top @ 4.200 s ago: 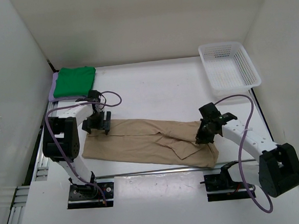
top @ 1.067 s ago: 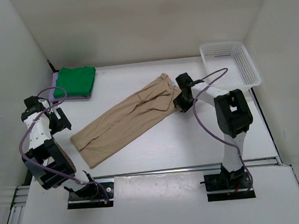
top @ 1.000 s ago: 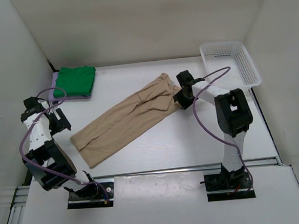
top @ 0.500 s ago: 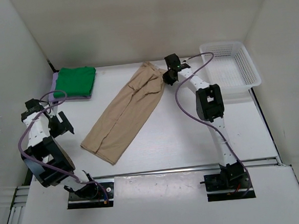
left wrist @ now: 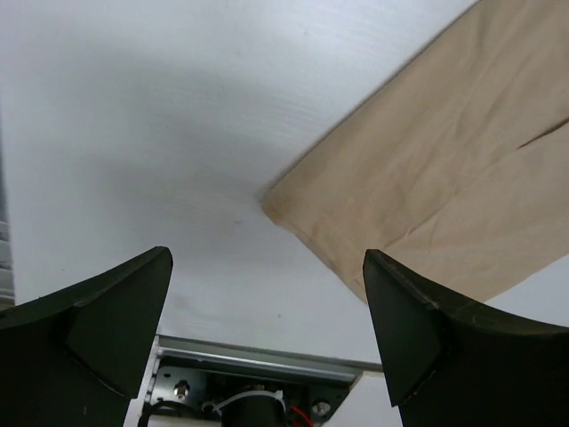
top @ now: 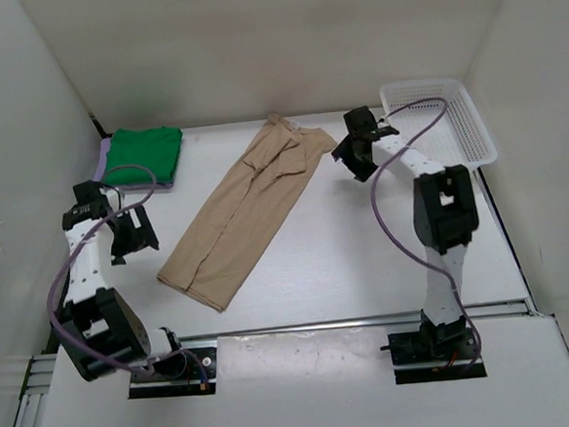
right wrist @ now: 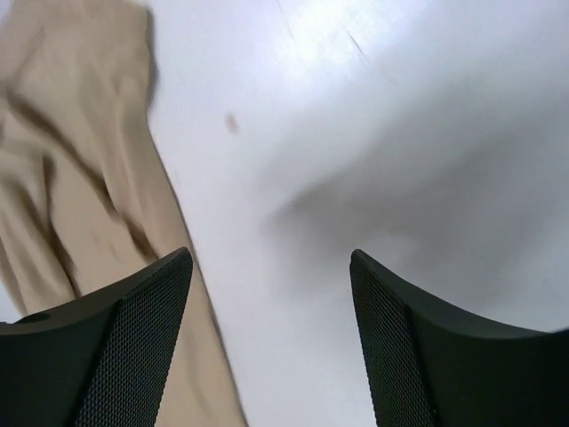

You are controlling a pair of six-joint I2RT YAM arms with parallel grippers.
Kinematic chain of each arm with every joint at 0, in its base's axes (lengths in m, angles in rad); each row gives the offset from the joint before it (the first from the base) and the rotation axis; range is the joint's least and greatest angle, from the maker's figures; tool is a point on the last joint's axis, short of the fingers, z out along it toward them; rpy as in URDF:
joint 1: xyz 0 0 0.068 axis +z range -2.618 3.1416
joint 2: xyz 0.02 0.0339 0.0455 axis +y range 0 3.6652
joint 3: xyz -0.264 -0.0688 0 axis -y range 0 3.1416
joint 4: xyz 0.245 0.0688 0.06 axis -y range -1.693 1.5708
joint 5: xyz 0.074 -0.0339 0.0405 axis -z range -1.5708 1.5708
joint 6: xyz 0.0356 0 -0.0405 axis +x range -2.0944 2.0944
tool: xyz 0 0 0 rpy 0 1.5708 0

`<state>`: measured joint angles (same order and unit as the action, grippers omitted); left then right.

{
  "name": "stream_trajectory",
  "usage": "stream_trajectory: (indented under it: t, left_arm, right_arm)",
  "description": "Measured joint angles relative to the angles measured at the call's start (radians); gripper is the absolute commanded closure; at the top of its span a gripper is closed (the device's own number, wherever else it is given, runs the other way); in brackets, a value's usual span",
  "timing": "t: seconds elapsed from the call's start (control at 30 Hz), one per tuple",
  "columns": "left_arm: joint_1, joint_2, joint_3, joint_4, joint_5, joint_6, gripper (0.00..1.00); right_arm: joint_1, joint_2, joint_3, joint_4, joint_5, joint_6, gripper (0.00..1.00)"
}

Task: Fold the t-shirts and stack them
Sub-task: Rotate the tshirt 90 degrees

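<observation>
The beige t-shirt, folded into a long strip, lies diagonally from the back middle of the table to the front left. My right gripper stands open just right of its far end, holding nothing; in the right wrist view the beige cloth lies left of the right gripper. My left gripper is open, left of the strip's near end; the beige corner lies ahead of the left gripper, apart from it. The folded green t-shirt rests on the lavender t-shirt at the back left.
A white mesh basket stands at the back right, close behind the right arm. White walls close in the left, back and right sides. A metal rail runs along the table's near edge, with the left arm's base below it.
The right gripper dragged the beige shirt's far end toward the back, let it go and moved right. The strip now lies steeper. The left gripper moved away from the strip's near end.
</observation>
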<state>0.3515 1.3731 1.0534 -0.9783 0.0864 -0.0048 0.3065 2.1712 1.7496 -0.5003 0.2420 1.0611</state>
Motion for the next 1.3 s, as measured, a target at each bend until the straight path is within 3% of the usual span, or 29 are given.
stream_trajectory:
  t: [0.17, 0.3, 0.43, 0.57, 0.73, 0.9, 1.03, 1.1, 1.3]
  left_arm:
    - [0.003, -0.234, 0.010, 0.021, 0.000, 0.001, 0.01]
    - [-0.009, -0.407, 0.058, 0.008, -0.011, 0.001, 0.01]
    - [-0.027, -0.539, 0.109, -0.013, -0.019, 0.001, 0.01]
    - [-0.029, -0.665, 0.126, -0.048, -0.019, 0.001, 0.01]
    - [-0.031, -0.785, 0.146, -0.099, -0.019, 0.001, 0.01]
    - [-0.039, -0.781, 0.160, -0.134, -0.036, 0.001, 0.01]
    - [-0.047, -0.759, 0.160, -0.158, -0.051, 0.001, 0.01]
    - [-0.047, -0.756, 0.159, -0.163, -0.056, 0.001, 0.01]
    - [-0.047, -0.757, 0.136, -0.165, -0.076, 0.001, 0.01]
  right_arm:
    - [0.164, -0.434, -0.330, -0.060, 0.087, -0.056, 0.19]
    - [0.439, -0.633, -0.534, -0.057, 0.088, 0.016, 0.19]
    - [0.727, -0.582, -0.687, -0.011, 0.029, 0.177, 0.19]
    - [0.890, -0.377, -0.611, 0.048, -0.056, 0.287, 0.19]
    - [0.964, -0.165, -0.363, 0.167, -0.129, 0.419, 0.23]
    - [0.985, -0.125, -0.357, 0.223, -0.138, 0.592, 0.29]
    - [0.978, -0.111, -0.358, 0.222, -0.138, 0.681, 0.50]
    - [0.970, -0.095, -0.354, 0.226, -0.156, 0.713, 0.55]
    - [0.936, -0.069, -0.334, 0.243, -0.191, 0.748, 0.55]
